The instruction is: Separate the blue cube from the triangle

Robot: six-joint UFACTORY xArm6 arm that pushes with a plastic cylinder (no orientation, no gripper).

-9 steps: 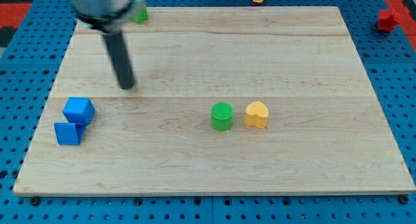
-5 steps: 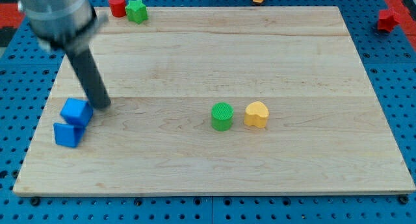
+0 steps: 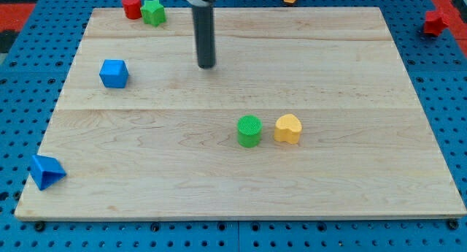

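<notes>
Judged the separation as done already, with blue cube [image 3: 114, 73] well apart from blue triangle [image 3: 46, 171], far toward the view's top and a little right of it, and my tip [image 3: 207, 65], a bare rod with no jaws and holding nothing, still moving, further right of that triangle, touching no block

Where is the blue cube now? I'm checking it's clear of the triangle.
The blue cube sits upper left on the board, far above the blue triangle at the bottom-left corner; my tip is to its right.
</notes>
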